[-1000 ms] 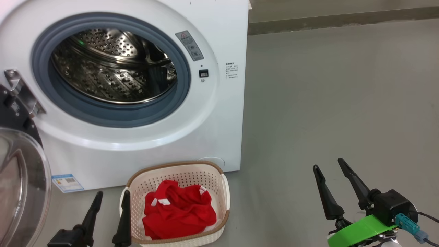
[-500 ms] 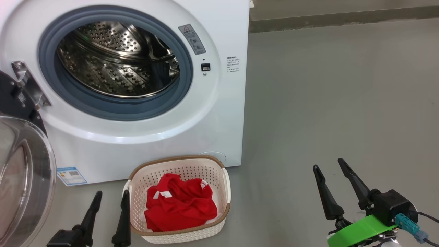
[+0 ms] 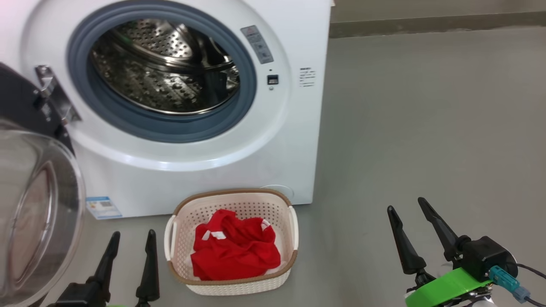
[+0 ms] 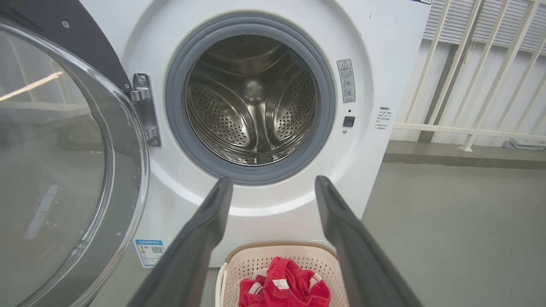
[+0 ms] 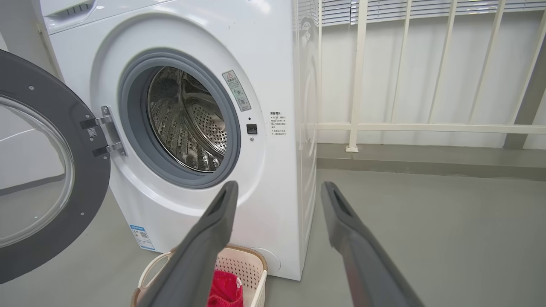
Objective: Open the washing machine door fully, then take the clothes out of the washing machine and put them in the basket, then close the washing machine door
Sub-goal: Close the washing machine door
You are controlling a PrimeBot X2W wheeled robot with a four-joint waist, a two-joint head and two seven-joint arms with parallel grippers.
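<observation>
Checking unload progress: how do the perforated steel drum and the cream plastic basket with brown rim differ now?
The perforated steel drum looks empty; the cream plastic basket holds the bright red clothes. The drum is shiny, round, opening forward in the white washing machine; the basket is matt, rounded-rectangular, opening upward on the grey floor. Both are perforated.

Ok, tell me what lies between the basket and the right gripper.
Bare grey floor, nothing else, from the basket to the right gripper, in the head view.

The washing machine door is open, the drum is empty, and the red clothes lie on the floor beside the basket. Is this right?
Not quite: the red clothes lie inside the basket, as the head view shows. The rest is right.
</observation>
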